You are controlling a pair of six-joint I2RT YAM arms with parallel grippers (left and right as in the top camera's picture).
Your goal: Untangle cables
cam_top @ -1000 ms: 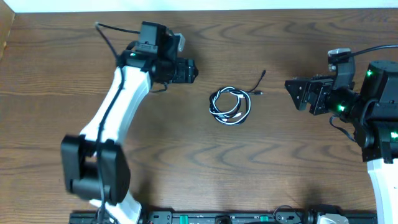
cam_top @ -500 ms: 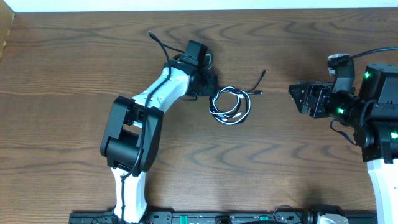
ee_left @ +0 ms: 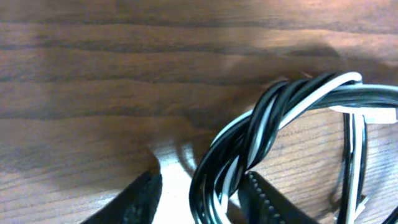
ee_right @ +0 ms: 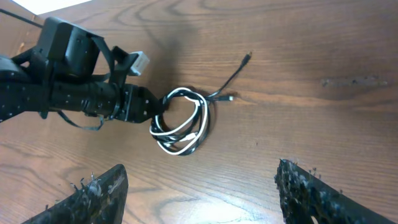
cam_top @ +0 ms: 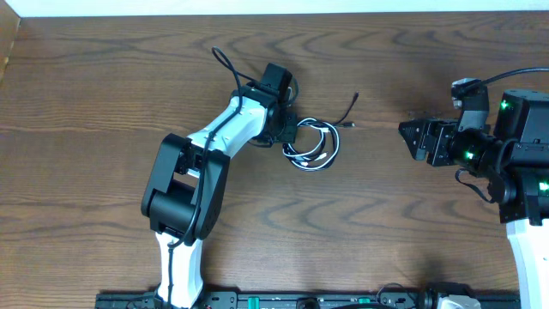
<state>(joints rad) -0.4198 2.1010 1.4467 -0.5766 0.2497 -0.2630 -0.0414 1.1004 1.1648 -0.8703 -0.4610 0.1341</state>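
Note:
The cables (cam_top: 309,164) lie as a small coil of white and black cords, twisted together, at mid-table. One black plug end (cam_top: 353,100) trails up and to the right. My left gripper (cam_top: 294,133) is at the coil's left edge. In the left wrist view the twisted cables (ee_left: 267,118) pass between its fingers (ee_left: 134,205). The right finger touches the bundle, and a gap shows at the left finger. My right gripper (cam_top: 403,136) is off to the right, open and empty. The right wrist view shows the cables (ee_right: 180,149) far ahead of the right gripper (ee_right: 199,199).
The dark wooden table (cam_top: 86,86) ends at a pale wall along the top. A black rail (cam_top: 283,300) runs along the front edge. The left arm's white links (cam_top: 184,172) stretch diagonally from the front toward the coil.
My left arm swung right to the coil, and its jaws narrowed around the coil's left edge. The coil and its loose end shifted slightly left. The right arm barely moved.

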